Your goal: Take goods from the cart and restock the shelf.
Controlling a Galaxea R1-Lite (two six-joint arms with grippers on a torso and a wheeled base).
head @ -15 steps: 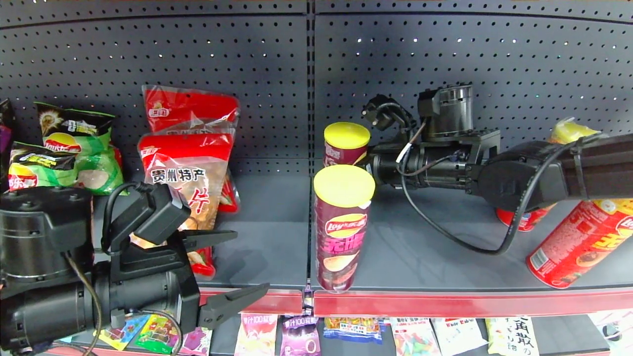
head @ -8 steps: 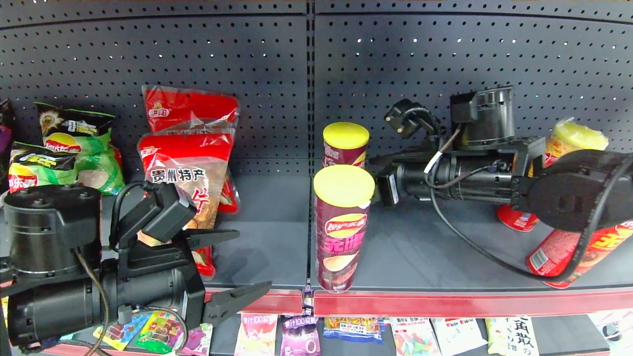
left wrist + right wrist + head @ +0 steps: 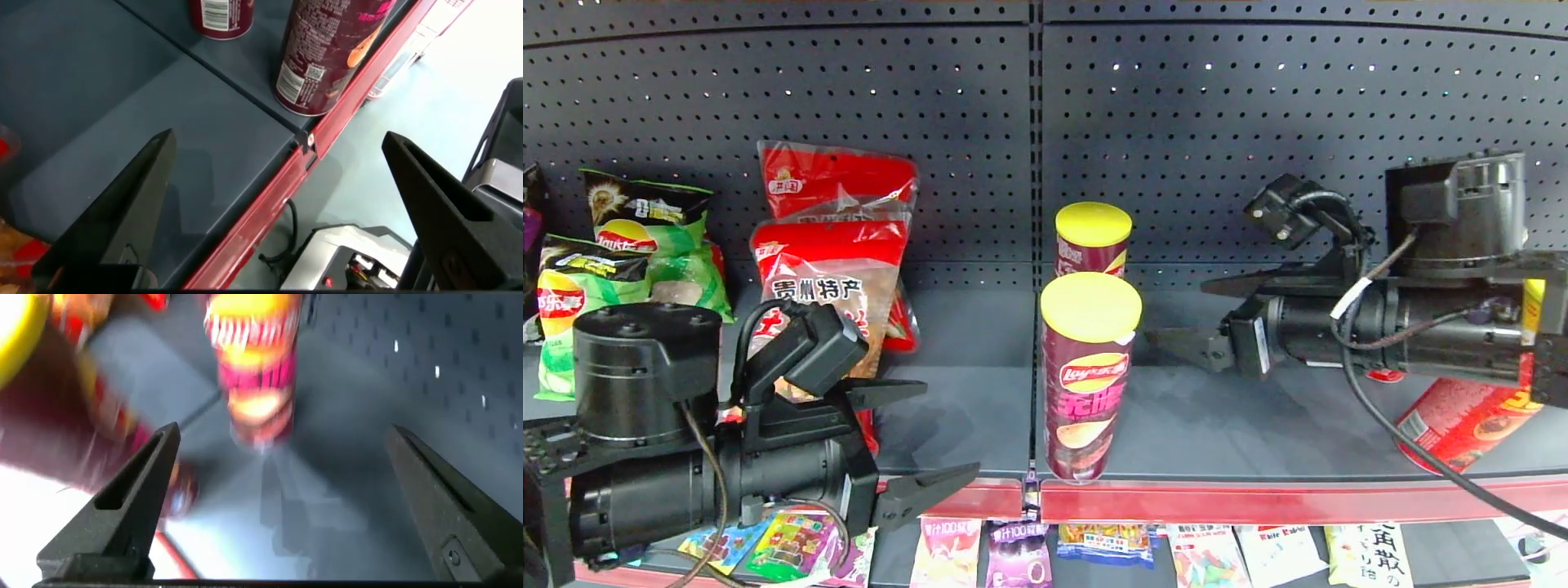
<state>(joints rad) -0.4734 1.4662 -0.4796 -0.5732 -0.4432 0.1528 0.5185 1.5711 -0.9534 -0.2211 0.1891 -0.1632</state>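
Head view: A grey shelf with a red front edge stands before a dark perforated back panel. At its middle a front purple can with a yellow lid stands upright at the front edge. A rear purple can stands upright right behind it. My left pincer hangs low by the red edge, left of the front purple can and apart from it, its fingers spread wide around nothing. My right pincer hovers over the shelf to the right of both cans, pointing toward them, fingers parted and empty. A red can lies tilted at the far right, partly behind my right arm. Red bags and green bags stand on the left half. Small packets hang below the shelf.

Left wrist view: My left pincer is spread wide with nothing in it, and between its fingers show the shelf and its red edge. Beyond the tips stand the front purple can at the edge and the rear purple can farther in.

Right wrist view: My right pincer is parted and empty over the grey shelf. A blurred purple can stands ahead of the tips. I cannot tell which of the two it is.
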